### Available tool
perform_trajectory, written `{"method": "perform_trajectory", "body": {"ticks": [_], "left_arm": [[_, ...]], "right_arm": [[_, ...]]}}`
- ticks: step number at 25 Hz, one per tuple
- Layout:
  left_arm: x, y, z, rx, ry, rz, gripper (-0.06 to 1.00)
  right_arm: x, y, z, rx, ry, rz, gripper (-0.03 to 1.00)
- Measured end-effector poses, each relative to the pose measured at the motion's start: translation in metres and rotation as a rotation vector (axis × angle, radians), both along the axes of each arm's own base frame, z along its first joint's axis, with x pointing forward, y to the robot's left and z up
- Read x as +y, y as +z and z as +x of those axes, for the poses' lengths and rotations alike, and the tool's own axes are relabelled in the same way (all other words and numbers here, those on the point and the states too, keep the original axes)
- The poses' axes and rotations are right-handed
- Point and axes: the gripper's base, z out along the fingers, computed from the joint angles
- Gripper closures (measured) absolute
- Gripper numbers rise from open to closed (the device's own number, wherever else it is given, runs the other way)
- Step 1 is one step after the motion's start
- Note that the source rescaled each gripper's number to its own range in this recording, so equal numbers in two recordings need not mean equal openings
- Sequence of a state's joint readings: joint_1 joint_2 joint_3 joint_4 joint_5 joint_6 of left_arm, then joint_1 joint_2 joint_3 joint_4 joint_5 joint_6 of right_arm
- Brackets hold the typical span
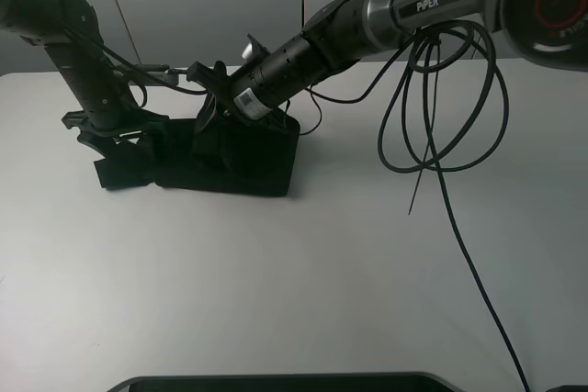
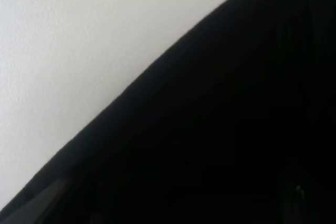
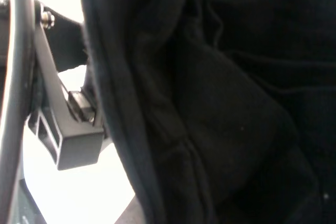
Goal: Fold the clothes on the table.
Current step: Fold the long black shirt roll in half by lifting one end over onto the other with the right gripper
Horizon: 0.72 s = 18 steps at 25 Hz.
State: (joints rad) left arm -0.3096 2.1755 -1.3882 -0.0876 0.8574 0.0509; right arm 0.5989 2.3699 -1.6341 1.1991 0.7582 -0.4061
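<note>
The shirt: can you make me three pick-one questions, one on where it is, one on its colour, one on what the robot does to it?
1. Where does the shirt lie on the table in the high view?
A. On the far half, left of the middle
B. At the near right corner
C. Hanging off the near edge

2. What colour is the shirt?
A. White
B. Black
C. Red

3. How do the jaws of the right arm stand?
A. Wide open over bare table
B. Closed on a cable
C. Closed on the shirt's cloth

Answers: 1 A, the high view shows it far and left of centre; 2 B, it is dark against the white table; 3 C, the right wrist view shows a finger pressed onto black cloth.
</note>
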Motion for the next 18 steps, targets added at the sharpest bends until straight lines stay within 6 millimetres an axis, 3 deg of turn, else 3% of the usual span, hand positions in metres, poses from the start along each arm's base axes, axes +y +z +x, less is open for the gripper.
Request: {"method": "perform_trajectory", "body": {"ticks": [5, 12, 15, 18], "left_arm": [[-0.001, 0.000, 0.000, 0.002, 0.006, -0.006, -0.01], [-0.005, 0.005, 0.001, 0.016, 0.007, -0.048, -0.01], [-0.009, 0.016, 0.008, -0.002, 0.015, -0.072, -0.01], [-0.012, 0.041, 0.016, -0.045, 0.011, -0.094, -0.01]], "right_arm": [[0.009, 0.000, -0.004, -0.031, -0.008, 0.000, 0.85], [0.010, -0.014, -0.006, -0.009, 0.007, -0.016, 0.85], [0.010, -0.014, -0.006, -0.008, 0.009, -0.015, 0.85], [0.010, -0.014, -0.006, -0.006, 0.011, -0.015, 0.85]]}}
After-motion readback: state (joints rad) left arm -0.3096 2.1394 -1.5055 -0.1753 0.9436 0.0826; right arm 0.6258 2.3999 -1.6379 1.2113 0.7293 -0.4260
